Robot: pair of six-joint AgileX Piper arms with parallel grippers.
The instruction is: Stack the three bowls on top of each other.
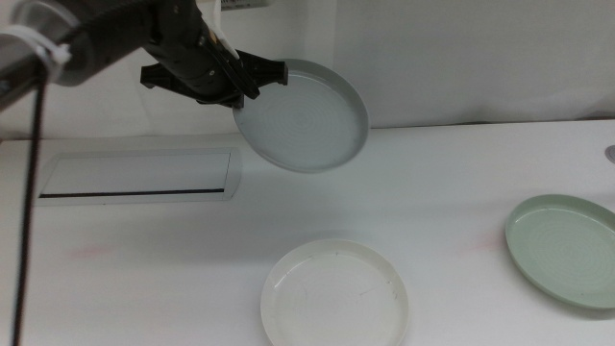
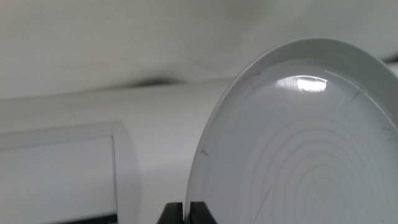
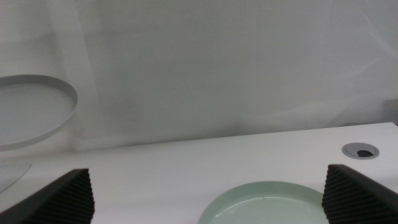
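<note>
Three bowls, one in my grasp.
My left gripper (image 1: pixel 258 79) pinches the grey-blue bowl (image 1: pixel 306 117) aloft; cream-white bowl (image 1: pixel 334 294) and mint green bowl (image 1: pixel 567 248) lie apart; my right gripper (image 3: pixel 208 205) gapes wide.

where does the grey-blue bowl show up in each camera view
Middle view: grey-blue bowl held tilted in the air, upper centre, by the left gripper.
Left wrist view: fills the right side, rim clamped between the jaws.
Right wrist view: far left edge.
Shared landmark: the mint green bowl on the table.

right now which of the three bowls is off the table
The grey-blue bowl: the left gripper holds it by the rim, tilted in the air. The cream-white bowl and mint green bowl lie flat on the table.
</note>
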